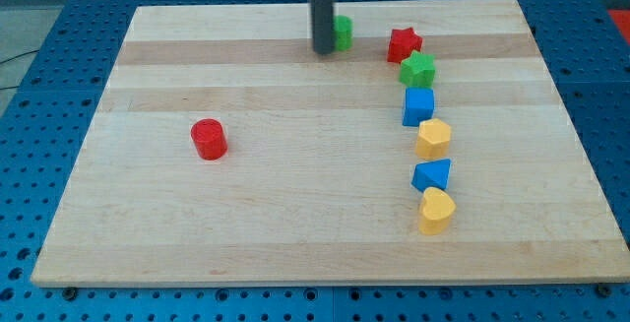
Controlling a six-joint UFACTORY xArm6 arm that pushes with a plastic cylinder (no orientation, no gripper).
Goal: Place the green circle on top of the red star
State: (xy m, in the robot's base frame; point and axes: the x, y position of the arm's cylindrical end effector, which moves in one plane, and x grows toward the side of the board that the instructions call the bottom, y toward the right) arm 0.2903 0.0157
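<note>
Pale wood board (295, 194), smooth; dark matt rod (322, 12).

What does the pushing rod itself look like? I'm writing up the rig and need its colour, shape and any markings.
The tool is a plain, straight, round rod, dark grey to black, with a slight sheen down its length. My tip ends bluntly, about as wide as the shaft. No cables, labels or markings show on it. Its upper end runs out of the view's top, so the mounting is not visible.

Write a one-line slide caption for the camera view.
My tip presses the green circle from the view's left, short of the red star.
</note>
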